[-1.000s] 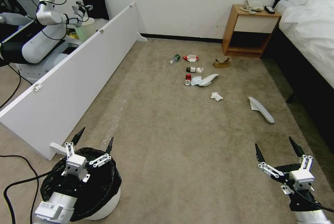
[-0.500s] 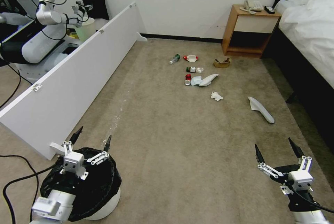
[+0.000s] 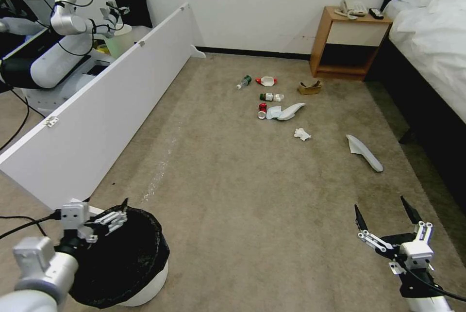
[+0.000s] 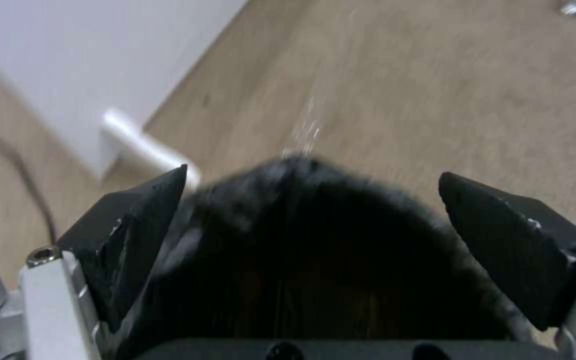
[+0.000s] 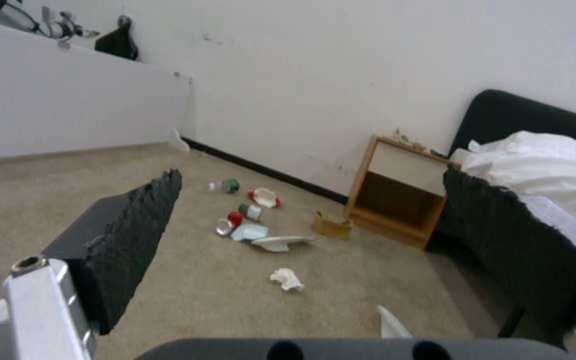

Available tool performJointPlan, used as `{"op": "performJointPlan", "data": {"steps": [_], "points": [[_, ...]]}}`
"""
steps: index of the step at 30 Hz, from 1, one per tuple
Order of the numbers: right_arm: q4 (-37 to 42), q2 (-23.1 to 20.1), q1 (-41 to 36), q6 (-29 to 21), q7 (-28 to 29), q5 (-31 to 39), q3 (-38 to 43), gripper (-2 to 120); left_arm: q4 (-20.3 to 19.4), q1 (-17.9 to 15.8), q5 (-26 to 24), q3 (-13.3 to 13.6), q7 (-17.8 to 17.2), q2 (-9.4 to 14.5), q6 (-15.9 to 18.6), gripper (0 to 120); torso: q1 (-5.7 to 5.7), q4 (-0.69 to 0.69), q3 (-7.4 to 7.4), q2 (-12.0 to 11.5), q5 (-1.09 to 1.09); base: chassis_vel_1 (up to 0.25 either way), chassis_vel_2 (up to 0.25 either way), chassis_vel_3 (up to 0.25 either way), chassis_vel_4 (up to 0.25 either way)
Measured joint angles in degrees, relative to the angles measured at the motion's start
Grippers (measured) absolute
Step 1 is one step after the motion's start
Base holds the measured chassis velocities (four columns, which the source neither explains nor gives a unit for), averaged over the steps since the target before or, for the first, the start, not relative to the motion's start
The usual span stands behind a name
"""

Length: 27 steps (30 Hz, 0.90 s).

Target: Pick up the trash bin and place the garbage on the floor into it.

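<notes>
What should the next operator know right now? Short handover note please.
Left gripper: open, at the bin's left rim, bag edge between its fingers in the left wrist view, not gripped.
Right gripper: open, holding nothing, well above the carpet on the right.
Bin stands on the carpet, not lifted.
Garbage all on the carpet: bottles and cans, paper bag, tissue, slippers.
Done: nothing. Left: grip bin, collect everything.

1. Head view: high, looking forward and down across the floor (image 3: 233, 195) toward the far wall
2. Left wrist view: very close above the trash bin (image 4: 315, 250), facing down and ahead
3. Right wrist view: well above the floor, facing the garbage (image 5: 255, 220) and far wall; shares that litter with head view
</notes>
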Motion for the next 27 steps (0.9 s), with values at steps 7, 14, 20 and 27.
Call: {"op": "performJointPlan", "data": {"steps": [7,14,20,27], "points": [[-1.1,0.6,0.3,0.4,-0.3,-0.2,-0.3,100,3.4,-1.5,-7.0,-1.6,-5.6,4.0,3.4,100,0.00,0.01,0.00,0.0,-0.01,0.000,0.000,0.000,0.000],[-2.2,1.4,0.7,1.1,-0.5,-0.3,-0.4,100,5.6,-6.1,-15.7,-0.2,-13.5,8.6,4.3,100,0.00,-0.01,0.01,0.0,-0.01,0.000,0.000,0.000,0.000],[-3.2,1.6,1.1,1.6,-0.5,-0.4,-0.4,100,7.1,-8.5,-20.0,0.6,-18.7,11.1,4.3,100,0.00,-0.01,0.01,0.0,0.00,0.000,0.000,0.000,0.000],[-4.3,1.7,1.6,1.7,-0.2,-0.3,-0.5,100,9.4,-8.2,-20.4,1.5,-19.7,12.7,4.1,100,0.00,0.00,0.01,0.0,0.00,0.000,0.000,0.000,0.000]]}}
